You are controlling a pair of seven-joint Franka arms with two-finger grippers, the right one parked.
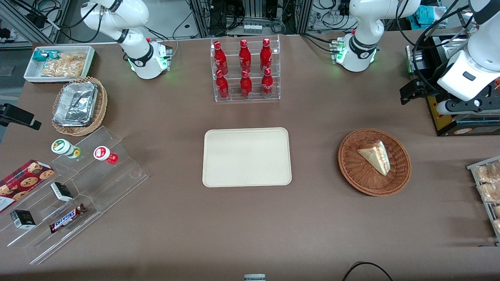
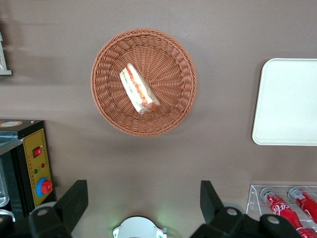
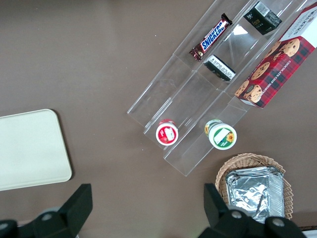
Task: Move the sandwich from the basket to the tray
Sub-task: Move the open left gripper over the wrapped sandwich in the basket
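Note:
The sandwich (image 1: 375, 156), a pale bread wedge with red and green filling, lies in the round reddish-brown wicker basket (image 1: 353, 173) toward the working arm's end of the table. The cream tray (image 1: 246, 156) lies flat and bare at the table's middle, beside the basket. My left gripper (image 1: 412, 91) hangs high above the table, farther from the front camera than the basket. In the left wrist view the gripper (image 2: 142, 191) is open and empty, well apart from the basket (image 2: 106, 106) and the sandwich (image 2: 138, 90). The tray's edge (image 2: 287, 101) shows there too.
A clear rack of red bottles (image 1: 245, 70) stands farther back than the tray. A black box with a red button (image 2: 34, 173) sits near the gripper. Bagged pastries (image 1: 488, 183) lie at the working arm's end. Acrylic steps with snacks (image 1: 78, 187) and a foil-tray basket (image 1: 78, 105) are at the parked arm's end.

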